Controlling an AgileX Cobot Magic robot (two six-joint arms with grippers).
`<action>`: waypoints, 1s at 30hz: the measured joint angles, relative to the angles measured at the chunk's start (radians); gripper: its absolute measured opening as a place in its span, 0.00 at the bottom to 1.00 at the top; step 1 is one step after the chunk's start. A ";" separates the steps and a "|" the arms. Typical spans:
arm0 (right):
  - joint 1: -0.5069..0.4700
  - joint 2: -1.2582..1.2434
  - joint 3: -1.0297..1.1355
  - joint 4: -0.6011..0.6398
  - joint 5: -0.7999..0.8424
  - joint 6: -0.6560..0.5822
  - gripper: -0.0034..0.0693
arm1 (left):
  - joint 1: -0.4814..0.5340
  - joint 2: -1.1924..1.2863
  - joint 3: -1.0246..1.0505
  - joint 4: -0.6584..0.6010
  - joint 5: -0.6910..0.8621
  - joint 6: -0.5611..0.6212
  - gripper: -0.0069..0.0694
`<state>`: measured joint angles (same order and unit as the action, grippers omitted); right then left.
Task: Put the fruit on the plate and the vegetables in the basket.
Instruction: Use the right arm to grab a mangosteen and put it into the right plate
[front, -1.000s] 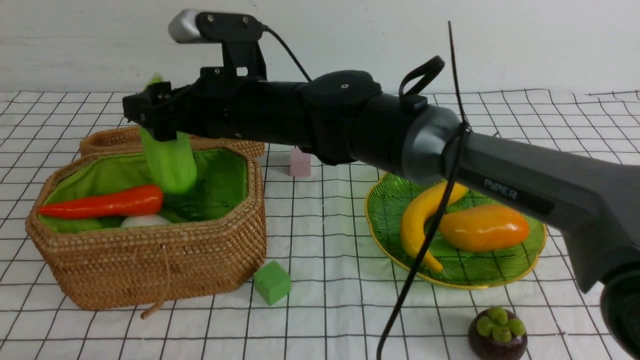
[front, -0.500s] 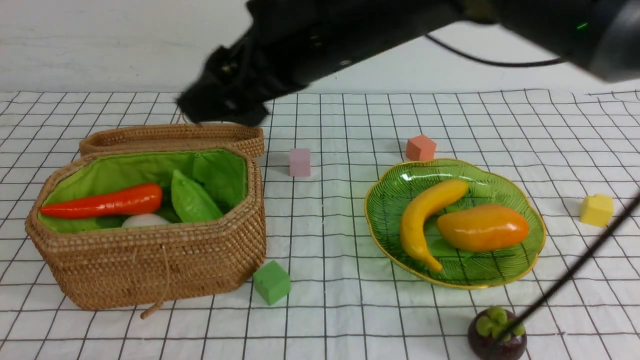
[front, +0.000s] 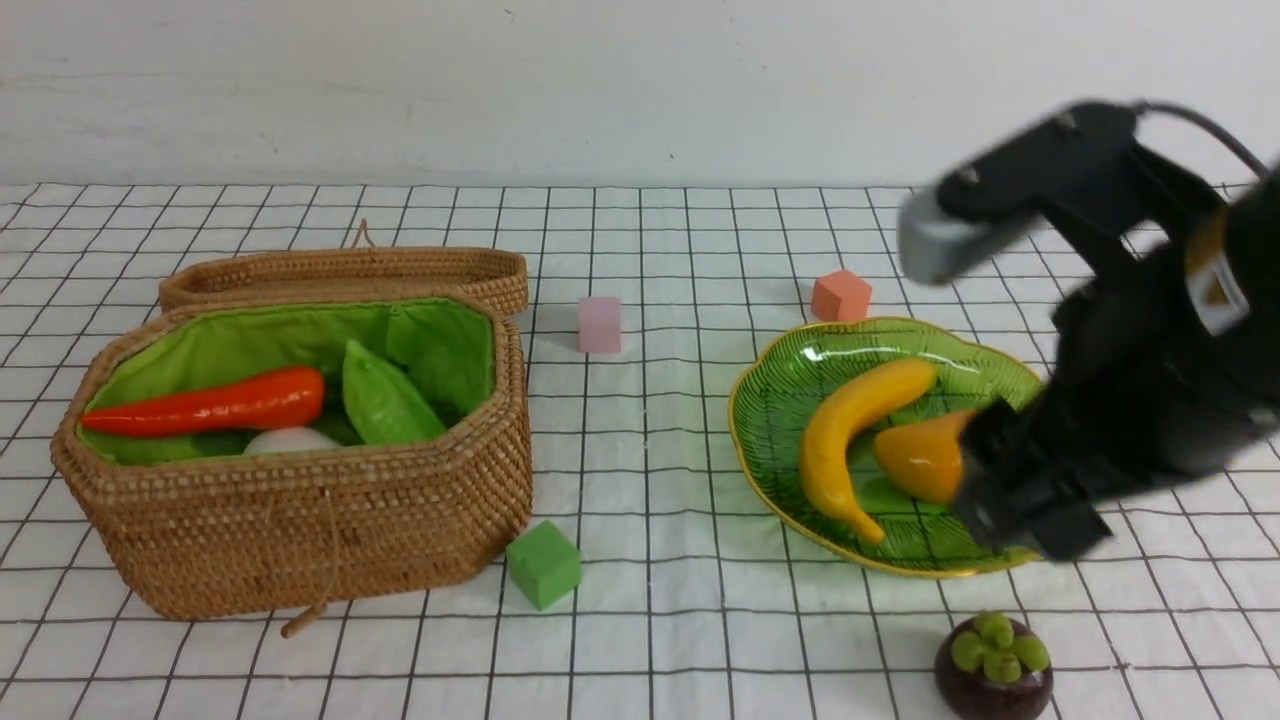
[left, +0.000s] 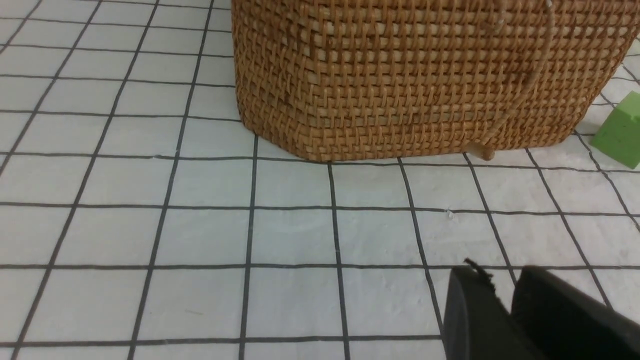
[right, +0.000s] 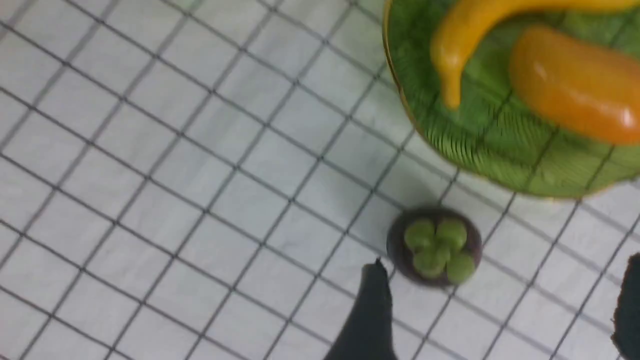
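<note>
**Mangosteen last: one fruit to go**

The mangosteen (front: 993, 668) sits on the checked worktop (front: 650, 620), just in front of the plate (front: 790, 400), apart from its gold rim. The right hand (right: 504, 280) hovers over it, fingers spread wide and empty.

It should probably centre on the round body, descend, and close low under the green cap, since the glossy skin may slip.

Banana (front: 850, 430) and mango (front: 920, 455) lie on the plate. Carrot (front: 215, 405), radish (front: 288, 440) and leafy vegetable (front: 385, 405) fill the basket (front: 300, 530).

The left hand (left: 507, 290) rests nearby, fingers together, holding nothing.

A label on the right arm is too blurred to read.
</note>
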<state>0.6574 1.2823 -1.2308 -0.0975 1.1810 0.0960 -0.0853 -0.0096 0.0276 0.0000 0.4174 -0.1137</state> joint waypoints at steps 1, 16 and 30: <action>-0.013 -0.023 0.040 -0.002 -0.002 0.033 0.89 | 0.000 0.000 0.000 0.000 0.000 0.000 0.26; -0.533 -0.082 0.412 0.413 -0.268 0.031 0.86 | 0.000 0.000 0.000 0.000 0.000 0.000 0.28; -0.457 0.064 0.421 0.542 -0.383 -0.266 0.86 | 0.000 0.000 0.000 0.000 0.000 0.000 0.29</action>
<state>0.2000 1.3461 -0.8102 0.4448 0.7978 -0.1697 -0.0853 -0.0096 0.0276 0.0000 0.4174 -0.1137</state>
